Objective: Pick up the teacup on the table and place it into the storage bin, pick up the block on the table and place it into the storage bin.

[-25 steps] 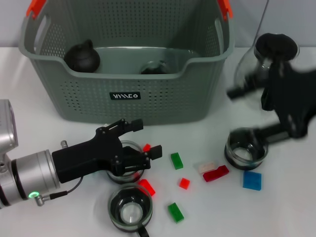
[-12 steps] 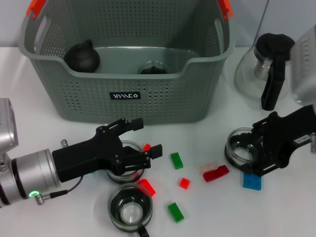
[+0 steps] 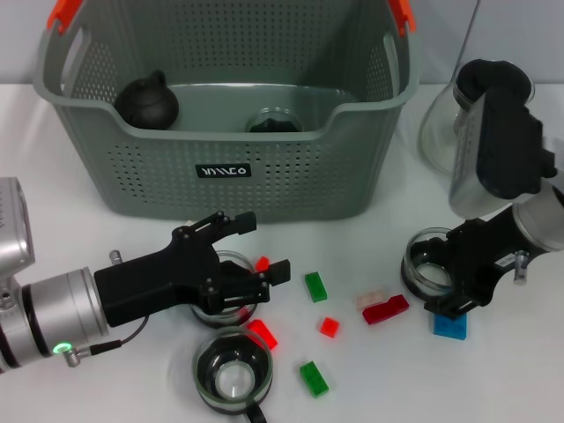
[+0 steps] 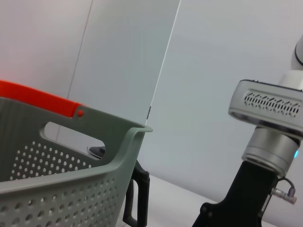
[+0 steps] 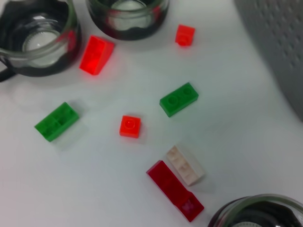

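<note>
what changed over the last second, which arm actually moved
Only the right arm moved: from up by the glass carafe its right gripper came down to the right-hand teacup beside the blue block. No grasp is visible. The left gripper stayed over its teacup; the storage bin and other blocks did not shift.

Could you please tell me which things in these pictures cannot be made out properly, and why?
- Left pincer, head view: the arm's own black body hides whether it grips the teacup beneath.
- Right pincer, head view: fingertips merge with the right-hand teacup; grip unclear.
- Blue block: partly under that pincer.
- Bin contents: front wall hides the lower parts.
- Carafe: right arm covers it.
</note>
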